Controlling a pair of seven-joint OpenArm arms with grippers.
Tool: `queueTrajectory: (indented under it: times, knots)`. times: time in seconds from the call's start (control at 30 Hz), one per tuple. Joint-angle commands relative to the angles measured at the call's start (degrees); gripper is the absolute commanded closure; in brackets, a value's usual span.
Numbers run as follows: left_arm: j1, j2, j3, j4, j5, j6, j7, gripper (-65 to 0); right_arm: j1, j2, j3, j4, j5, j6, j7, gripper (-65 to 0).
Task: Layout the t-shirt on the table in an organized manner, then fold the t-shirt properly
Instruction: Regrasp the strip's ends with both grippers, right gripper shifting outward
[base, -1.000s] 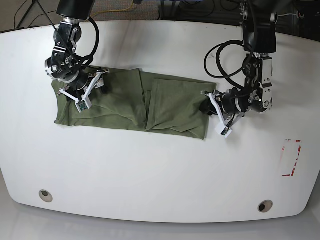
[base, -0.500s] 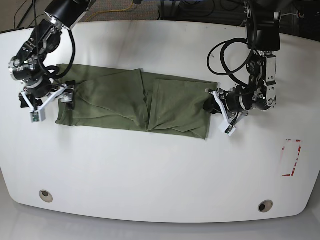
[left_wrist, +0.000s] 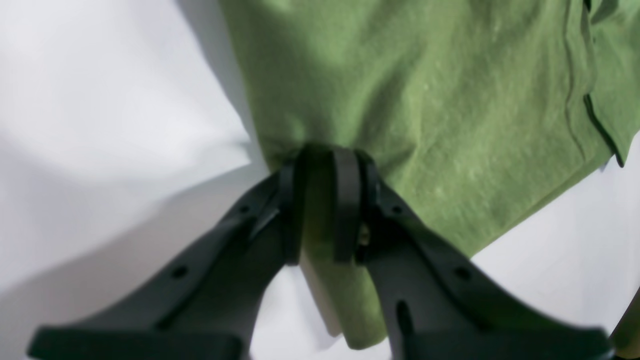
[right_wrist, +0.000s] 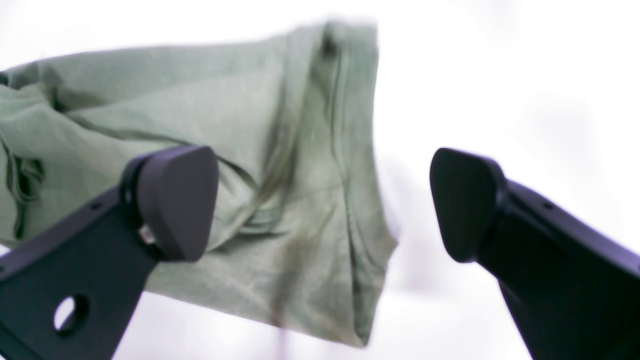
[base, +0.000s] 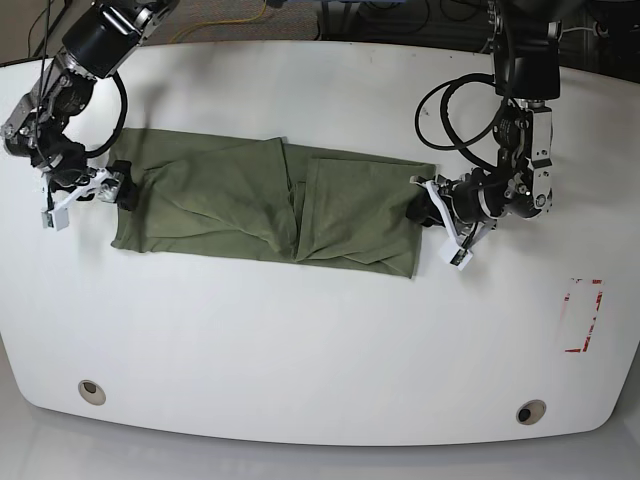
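Olive cotton: t-shirt (base: 265, 205) lies as a long strip across upper half of table (base: 300, 340), wrinkly, overlap ridge near mid.
L gripper (left_wrist: 320, 205): narrow, pinching the shirt's edge at its end.
R gripper (right_wrist: 322, 202): jaws wide, nothing betw. them, just off the other end.
Red tape mark (base: 583, 315): well apart from the shirt.

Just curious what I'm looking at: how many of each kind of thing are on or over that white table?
Green t-shirt: 1
Robot arms: 2, the left gripper and the right gripper
Round holes in the table: 2
Red tape mark: 1
Total: 6
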Motion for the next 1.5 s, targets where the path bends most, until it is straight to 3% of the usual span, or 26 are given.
queueTrajectory:
  times: [0.0,0.3,0.97,1.07,1.3,1.37,1.47]
  knots:
    - [-0.2,-0.4,0.0,0.4,1.6,0.3,1.9,-7.8,0.7,1.5,0.2,-2.4,3.2,0.3,2.4,-65.0]
    - [-0.2,-2.2,0.0,0.4,1.5,0.3,1.9,-7.8,0.4,1.7,-0.3,-7.7,6.0,0.3,3.8,-65.0]
    - [-0.2,-2.3,0.0,0.4,1.5,0.3,1.9,-7.8,0.8,-2.3,-5.9,-7.5,5.7,0.3,4.1,-65.0]
    - [-0.2,-2.3,0.0,0.4,1.5,0.3,1.9,-7.8,0.8,-2.3,-5.9,-7.5,5.7,0.3,5.2,-54.4]
    - [-0.2,-2.2,0.4,0.4,1.7,0.3,1.9,-7.8,0.8,-1.2,-6.4,-7.6,5.5,0.3,7.6,-11.4]
    - [-0.2,-2.2,1.3,0.4,1.9,0.4,1.9,-7.8,0.8,-1.0,-6.5,-7.6,5.5,0.3,7.6,-2.5]
    - [-0.2,-2.2,3.1,0.4,2.0,0.6,1.8,-7.8,0.8,-0.9,-7.1,-6.9,5.5,0.3,7.6,-0.8]
